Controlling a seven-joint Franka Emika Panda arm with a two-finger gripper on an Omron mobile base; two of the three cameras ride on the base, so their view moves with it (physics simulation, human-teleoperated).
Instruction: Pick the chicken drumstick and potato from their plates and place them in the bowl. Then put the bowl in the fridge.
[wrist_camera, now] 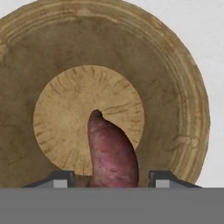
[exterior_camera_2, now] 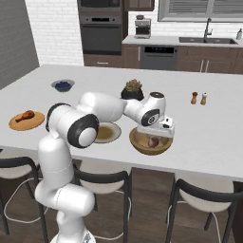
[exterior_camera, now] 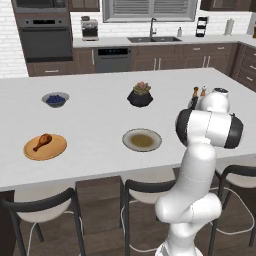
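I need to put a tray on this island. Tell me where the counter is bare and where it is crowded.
Bare: the wide strip between the wooden plate and the grey-rimmed plate, and the stretch past the shakers. Crowded: the near edge, where the bowl, pincer and grey-rimmed plate cluster.

A: What does the arm [exterior_camera_2: 71, 142] look like?

B: Glossy white shells, rounded and thick, with dark bands at the joints (the biggest a black ring at the elbow).

A: And the hand?

B: The gripper [exterior_camera_2: 156, 135] has a white boxy body with a small dark patch. In the hand view its finger tips [wrist_camera: 61, 178] are dark grey, each with a paler square.
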